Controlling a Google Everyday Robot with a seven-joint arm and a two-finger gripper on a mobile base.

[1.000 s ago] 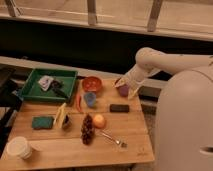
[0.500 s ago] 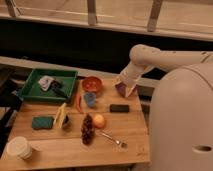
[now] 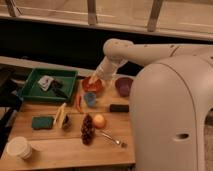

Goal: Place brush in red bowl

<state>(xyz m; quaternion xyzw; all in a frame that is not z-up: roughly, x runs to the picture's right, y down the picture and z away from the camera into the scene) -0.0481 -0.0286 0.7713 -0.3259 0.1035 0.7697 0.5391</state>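
The brush is a slim black thing lying in the green tray, towards its right side. The red bowl stands on the wooden table just right of the tray. My gripper hangs over the bowl's back rim, at the end of the white arm that reaches down from the upper right. It is open, and I see nothing held in it. About a bowl's width separates the gripper from the brush on its left.
A purple bowl sits right of the red bowl. Before them lie a blue cup, a black block, a red chili, a yellow wedge, a green sponge, grapes, an orange, a fork and a white cup.
My gripper has swung left, from above the purple bowl to above the red bowl. The things on the table have not moved.
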